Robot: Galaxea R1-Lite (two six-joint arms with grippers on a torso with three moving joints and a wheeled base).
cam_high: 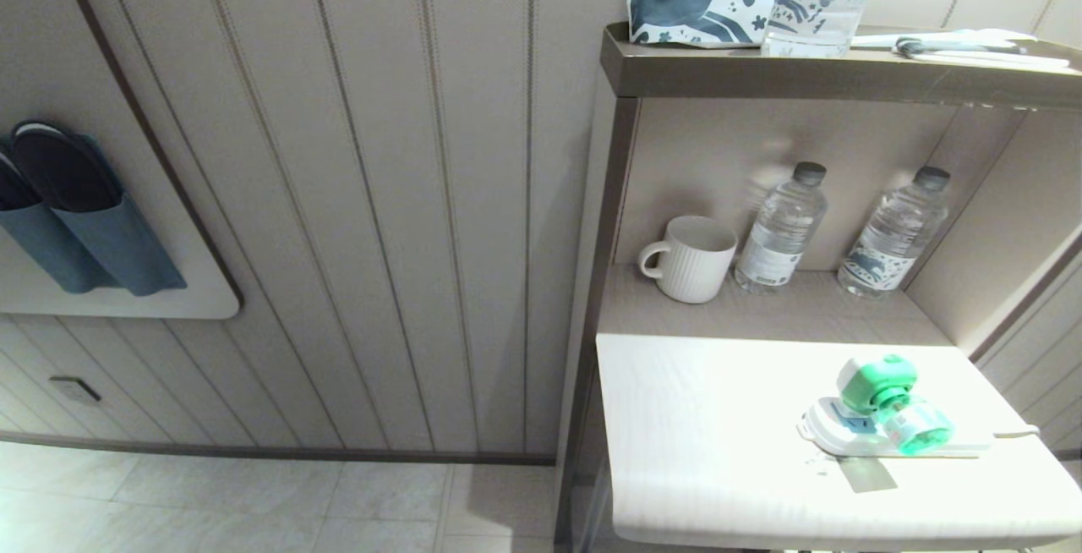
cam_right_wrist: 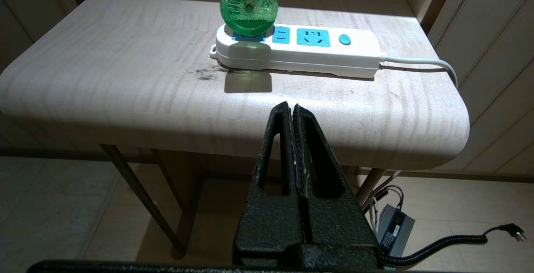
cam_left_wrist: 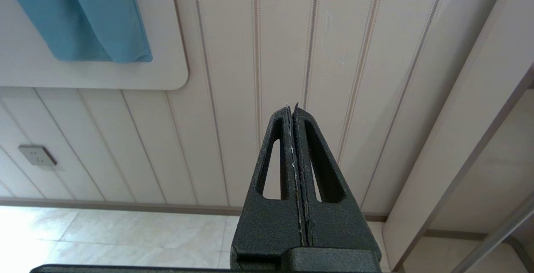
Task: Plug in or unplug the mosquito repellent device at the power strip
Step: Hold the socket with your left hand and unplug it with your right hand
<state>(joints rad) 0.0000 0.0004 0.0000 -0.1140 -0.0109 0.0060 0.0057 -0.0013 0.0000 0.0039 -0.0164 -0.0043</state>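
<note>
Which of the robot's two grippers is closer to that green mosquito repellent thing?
The right. The right gripper faces the mosquito repellent device plugged into the power strip, short of the table edge. The left gripper faces the panelled wall beside the table.

mug on shelf | two water bottles beside | slippers in wall pocket

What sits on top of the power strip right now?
The mosquito repellent device sits plugged into the power strip at the end away from its cord. Beside it two blue sockets and a blue button stay free. The socket under the device is hidden.
</note>
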